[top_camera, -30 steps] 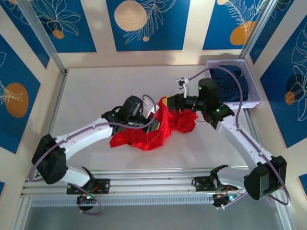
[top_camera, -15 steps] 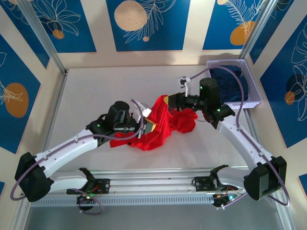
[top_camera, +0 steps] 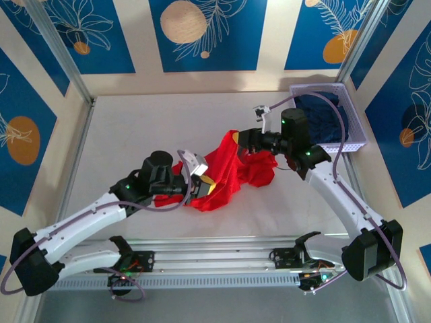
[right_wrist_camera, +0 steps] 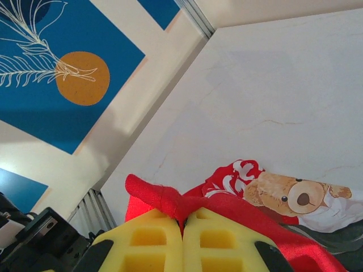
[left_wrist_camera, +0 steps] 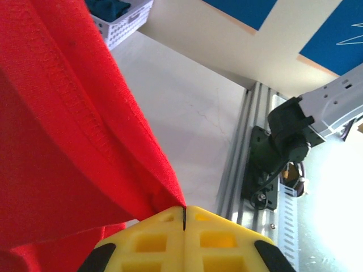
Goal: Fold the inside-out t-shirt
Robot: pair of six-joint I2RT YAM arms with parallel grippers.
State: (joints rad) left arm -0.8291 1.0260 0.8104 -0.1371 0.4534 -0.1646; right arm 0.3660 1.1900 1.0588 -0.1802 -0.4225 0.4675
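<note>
Left tool (left_wrist_camera: 185, 218): pads pressed together on a seamed edge of the t-shirt (top_camera: 232, 168), drawn back toward the near-left corner over the last second. Right tool (right_wrist_camera: 182, 224): pinching a bunched fold, raised. Cloth now stretched between them over mid-surface (top_camera: 128, 128), probably opening out for folding. Bright red, rumpled, teddy-bear print (right_wrist_camera: 295, 195) showing.

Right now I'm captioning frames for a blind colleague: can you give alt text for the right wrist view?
The right gripper, its yellow jaws shut, pinches a bunched fold of the red t-shirt at the bottom. The shirt's teddy-bear print shows at lower right on the pale table, with a blue wall panel bearing an orange disc at upper left.
</note>
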